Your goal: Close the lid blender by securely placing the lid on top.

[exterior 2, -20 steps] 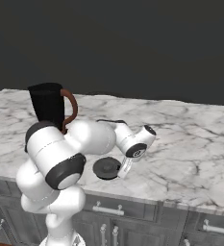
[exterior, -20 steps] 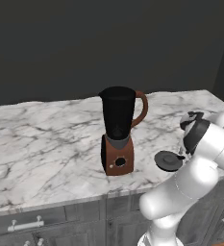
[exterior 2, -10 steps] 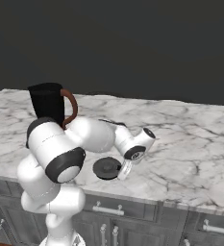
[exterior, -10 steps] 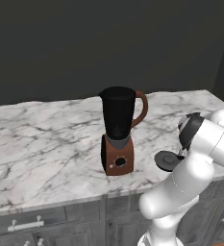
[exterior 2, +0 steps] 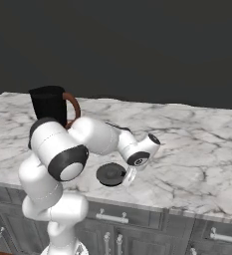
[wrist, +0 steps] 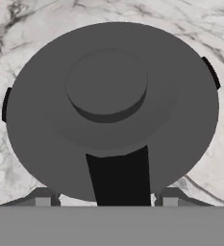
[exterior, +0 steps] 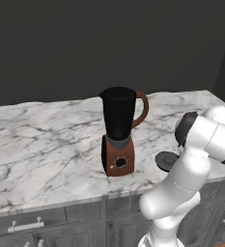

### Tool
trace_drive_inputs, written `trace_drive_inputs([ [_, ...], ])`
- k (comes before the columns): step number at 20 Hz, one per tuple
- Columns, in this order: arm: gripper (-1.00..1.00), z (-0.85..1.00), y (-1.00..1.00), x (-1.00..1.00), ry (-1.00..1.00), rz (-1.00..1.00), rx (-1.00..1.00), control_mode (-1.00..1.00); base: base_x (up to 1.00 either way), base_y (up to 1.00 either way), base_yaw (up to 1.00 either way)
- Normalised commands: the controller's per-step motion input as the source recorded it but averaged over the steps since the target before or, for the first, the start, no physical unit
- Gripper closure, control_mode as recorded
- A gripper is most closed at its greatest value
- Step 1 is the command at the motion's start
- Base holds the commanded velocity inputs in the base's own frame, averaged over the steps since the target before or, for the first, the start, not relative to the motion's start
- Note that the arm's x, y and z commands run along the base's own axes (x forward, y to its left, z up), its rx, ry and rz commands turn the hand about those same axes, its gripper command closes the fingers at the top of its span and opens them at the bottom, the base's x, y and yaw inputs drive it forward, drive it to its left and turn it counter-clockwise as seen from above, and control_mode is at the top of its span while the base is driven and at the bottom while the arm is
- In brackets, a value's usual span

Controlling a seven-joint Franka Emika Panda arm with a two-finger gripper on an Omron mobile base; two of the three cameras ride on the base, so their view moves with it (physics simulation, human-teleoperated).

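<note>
Closest to the hand camera: the lid (wrist: 113,110), a flat round dark grey disc with a raised round knob in the centre, a darker tab running from the knob toward the lower edge, and small dark lugs at the left and right rim. Lying flat on the marble tabletop (exterior 2: 187,144), near its front edge, also seen from the right base camera (exterior 2: 110,174) and from the left one (exterior: 166,159), partly behind the white arm. Just above and beside it, the jaws (exterior 2: 129,176), pointing down at the disc; two grey finger tips (wrist: 42,197) peeking out under the rim of the disc, but open or closed cannot be told. To the left, well apart from the lid, the blender (exterior: 119,130): black tapered jar with open mouth, reddish-brown curved handle, reddish-brown base with a dark round dial, standing upright. White marble with grey veins, grey cabinet fronts with metal handles below. Behind everything, a plain dark wall (exterior: 85,43).
</note>
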Motion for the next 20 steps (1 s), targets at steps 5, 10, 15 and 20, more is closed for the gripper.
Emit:
trace_drive_inputs([
  [5,1.0,-0.02,0.33,0.0,0.0,0.0,0.0,-1.0,0.0,0.0,0.0],
  [10,1.0,0.01,0.34,0.0,0.0,0.0,0.0,-1.0,0.0,0.0,0.0],
  [15,1.0,0.23,0.04,-0.05,-0.04,0.0,0.0,-1.0,0.0,0.0,0.0],
  [20,1.0,0.57,-0.1,-0.21,-0.16,-0.03,0.0,-1.0,0.0,0.0,0.0],
])
